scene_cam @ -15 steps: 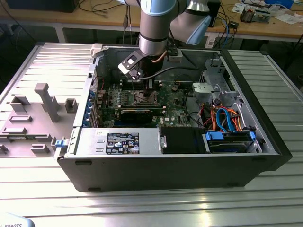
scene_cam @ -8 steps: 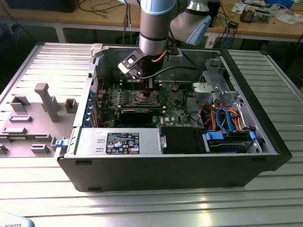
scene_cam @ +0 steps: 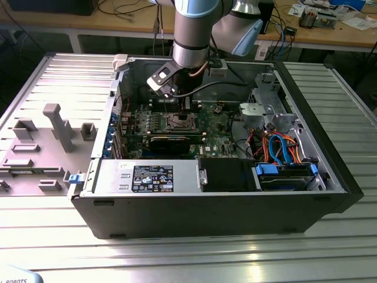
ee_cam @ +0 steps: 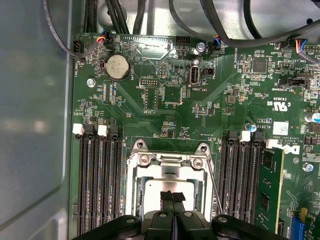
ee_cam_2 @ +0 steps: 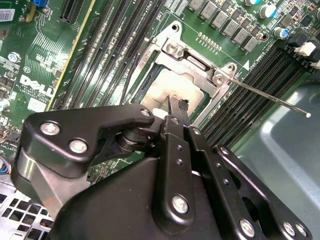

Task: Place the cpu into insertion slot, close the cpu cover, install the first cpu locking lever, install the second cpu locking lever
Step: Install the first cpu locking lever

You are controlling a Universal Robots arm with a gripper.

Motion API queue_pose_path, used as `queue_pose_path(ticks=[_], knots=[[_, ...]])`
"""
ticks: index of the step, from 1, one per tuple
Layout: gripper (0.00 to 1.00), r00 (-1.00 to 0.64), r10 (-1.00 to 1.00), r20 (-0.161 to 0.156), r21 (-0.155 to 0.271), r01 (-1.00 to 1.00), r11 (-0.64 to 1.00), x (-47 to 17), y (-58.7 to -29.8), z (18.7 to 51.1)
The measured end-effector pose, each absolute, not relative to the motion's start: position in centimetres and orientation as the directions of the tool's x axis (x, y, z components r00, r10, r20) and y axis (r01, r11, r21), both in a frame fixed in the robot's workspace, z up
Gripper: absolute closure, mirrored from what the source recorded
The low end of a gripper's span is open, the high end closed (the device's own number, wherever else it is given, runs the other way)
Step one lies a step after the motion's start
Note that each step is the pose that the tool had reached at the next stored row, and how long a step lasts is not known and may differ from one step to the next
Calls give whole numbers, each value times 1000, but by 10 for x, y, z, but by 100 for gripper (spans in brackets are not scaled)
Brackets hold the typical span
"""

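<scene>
In the exterior view the open computer case [scene_cam: 206, 219] lies on the ribbed metal table [scene_cam: 53, 76], and the arm reaches down at the upper centre of the frame, over the insertion slot [scene_cam: 177, 122].

In both wrist views the gripper [ee_cam: 172, 198] hangs directly above the slot. Its black fingers [ee_cam_2: 178, 111] are drawn together and we see nothing between them.

A dull, pale silver square, which we take for the cpu [ee_cam_2: 172, 85], lies flat within the silver rim. The cpu cover [ee_cam_2: 197, 62], a thin stamped frame with a square window, appears to lie down around it, though we cannot confirm it is fully seated. One locking lever [ee_cam_2: 270, 97], a slim wire rod, juts out unlatched across the memory slots [ee_cam: 100, 180].

We judge the step concerns seating or covering. Done well, any pressure goes straight down and evenly, without scraping the green motherboard [ee_cam: 165, 95] or snagging the rod.
</scene>
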State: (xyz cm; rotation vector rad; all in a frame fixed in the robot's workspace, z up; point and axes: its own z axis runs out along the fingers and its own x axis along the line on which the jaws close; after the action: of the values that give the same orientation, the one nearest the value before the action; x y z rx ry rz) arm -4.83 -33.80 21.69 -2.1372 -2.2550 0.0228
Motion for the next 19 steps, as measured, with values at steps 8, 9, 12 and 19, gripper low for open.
queue_pose_path(ticks=[8, 9, 12, 19], knots=[[89, -53, 998, 15, -35, 998, 54, -48, -338, 217], [89, -53, 998, 15, -35, 998, 54, -48, -338, 217], [89, -53, 998, 15, -35, 998, 54, -48, -338, 217], [89, -53, 998, 15, -35, 998, 54, -48, -338, 221]])
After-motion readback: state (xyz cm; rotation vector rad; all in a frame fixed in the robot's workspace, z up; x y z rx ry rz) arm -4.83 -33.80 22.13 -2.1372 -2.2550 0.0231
